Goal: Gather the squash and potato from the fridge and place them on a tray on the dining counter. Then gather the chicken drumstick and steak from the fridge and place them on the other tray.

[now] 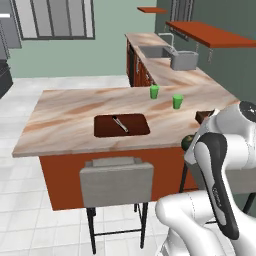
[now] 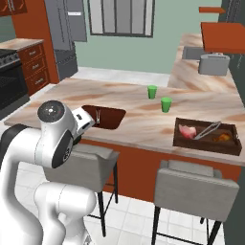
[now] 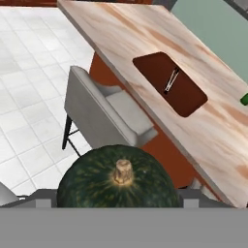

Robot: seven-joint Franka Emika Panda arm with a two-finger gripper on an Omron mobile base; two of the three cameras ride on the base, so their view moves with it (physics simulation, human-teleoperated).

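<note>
- We see the squash [image 3: 118, 181] large at the bottom of the hand view, dark green with a tan stem stub on top, sitting between the gripper [image 3: 118, 201] fingers; the jaws stand wide and clamped on the squash.
- In the left base view a small dark green edge of the squash [image 1: 186, 142] peeks out beside the white forearm, at the near edge of the dining counter [image 1: 70, 120]; most of it is hidden by the arm, so we take that identification as probable only.
- The squash hangs above a grey stool [image 3: 104, 114] and the tiled floor, short of the counter's edge, as the hand view shows.
- One tray [image 1: 105, 131] lies on the dining counter in front of that stool, with a thin metal utensil [image 1: 120, 124] lying in it.
- The other tray [image 2: 229, 146] lies further right along the counter, above a second stool [image 2: 194, 189].
- In this second tray we note the steak [image 2: 187, 131], pink, at its left end, a pair of metal tongs [image 2: 208, 129] across the middle, and a small orange-brown item [image 2: 222, 138] at the right end, too small to name.
- Two green cups [image 2: 166, 104] stand on the counter between the trays, towards the far side, near each other but apart.
- The fridge [image 2: 67, 33] stands at the far wall, doors shut.
</note>
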